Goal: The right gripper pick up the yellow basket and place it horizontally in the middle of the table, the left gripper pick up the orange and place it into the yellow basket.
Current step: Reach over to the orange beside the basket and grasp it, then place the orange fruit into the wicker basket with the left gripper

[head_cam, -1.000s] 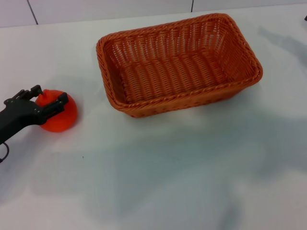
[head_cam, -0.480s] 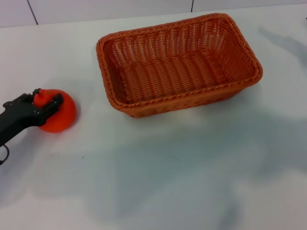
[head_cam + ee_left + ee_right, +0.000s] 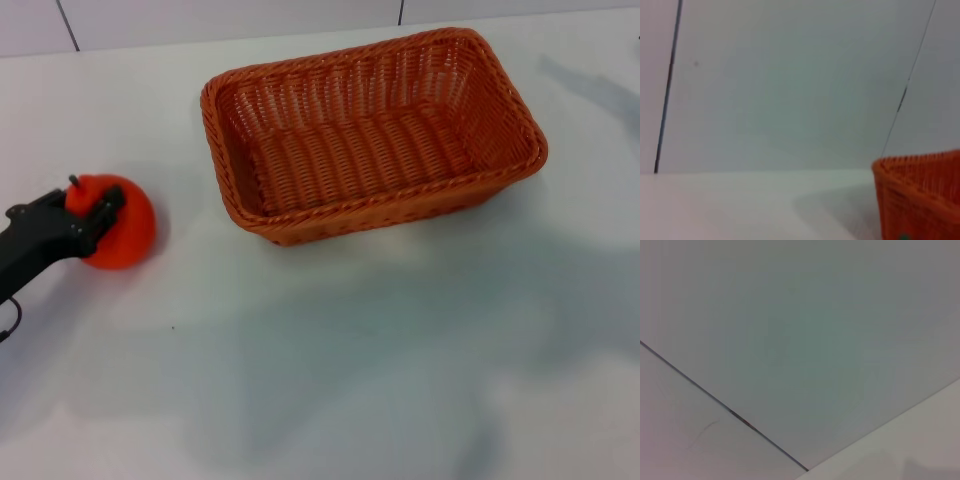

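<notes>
The yellow basket (image 3: 385,207), an orange-brown woven wicker one, stands empty on the white table (image 3: 330,350), its long side across the view, at the middle back. One of its corners shows in the left wrist view (image 3: 920,197). The orange (image 3: 125,235) sits on the table at the left, well apart from the basket. My left gripper (image 3: 92,194) reaches in from the left edge, and its dark fingers are closed on the top of the orange. My right gripper is out of view in every frame.
A pale wall with dark seams (image 3: 65,22) runs behind the table's far edge. Soft shadows lie over the table's front half. Bare tabletop (image 3: 190,180) lies between the orange and the basket.
The left gripper's fingers have drawn together on the orange's top. The orange has shifted slightly to the left and up in the view. The basket has not moved.
</notes>
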Controlling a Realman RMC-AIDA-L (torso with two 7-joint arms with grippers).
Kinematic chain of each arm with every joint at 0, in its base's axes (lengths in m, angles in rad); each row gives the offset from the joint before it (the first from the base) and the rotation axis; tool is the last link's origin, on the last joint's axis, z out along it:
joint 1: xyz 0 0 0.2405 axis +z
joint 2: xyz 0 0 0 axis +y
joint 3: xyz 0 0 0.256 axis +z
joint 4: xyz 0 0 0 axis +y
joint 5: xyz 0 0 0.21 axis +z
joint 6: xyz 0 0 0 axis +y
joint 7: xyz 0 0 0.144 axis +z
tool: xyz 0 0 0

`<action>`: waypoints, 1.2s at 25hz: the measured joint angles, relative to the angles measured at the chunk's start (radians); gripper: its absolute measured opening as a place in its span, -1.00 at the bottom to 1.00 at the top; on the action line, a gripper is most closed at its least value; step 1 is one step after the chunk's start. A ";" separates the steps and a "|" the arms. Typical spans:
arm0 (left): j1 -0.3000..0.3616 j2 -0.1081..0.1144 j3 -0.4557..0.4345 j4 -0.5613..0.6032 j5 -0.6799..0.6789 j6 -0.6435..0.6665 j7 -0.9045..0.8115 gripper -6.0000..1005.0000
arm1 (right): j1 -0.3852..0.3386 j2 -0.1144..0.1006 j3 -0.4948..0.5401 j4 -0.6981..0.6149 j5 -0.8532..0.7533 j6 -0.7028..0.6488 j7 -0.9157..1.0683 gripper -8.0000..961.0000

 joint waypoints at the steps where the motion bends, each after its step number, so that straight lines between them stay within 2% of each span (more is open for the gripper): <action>1: 0.000 0.000 -0.006 0.000 -0.005 0.014 0.000 -0.22 | 0.000 0.000 0.000 0.000 0.000 0.000 0.000 0.96; 6: -0.013 0.002 -0.018 0.004 -0.012 0.043 -0.038 -0.31 | -0.001 0.005 0.004 0.001 0.000 0.003 -0.001 0.96; 16: -0.079 0.008 -0.020 0.028 -0.059 0.098 -0.137 -0.43 | -0.002 0.010 0.008 0.003 0.001 0.006 -0.009 0.96; 23: -0.143 0.023 -0.019 0.049 -0.099 0.186 -0.289 -0.50 | -0.002 0.011 0.009 0.014 0.001 0.015 -0.013 0.96; 30: -0.211 -0.003 0.041 0.018 -0.132 0.188 -0.316 -0.66 | 0.003 0.012 0.003 0.014 0.000 0.022 -0.015 0.96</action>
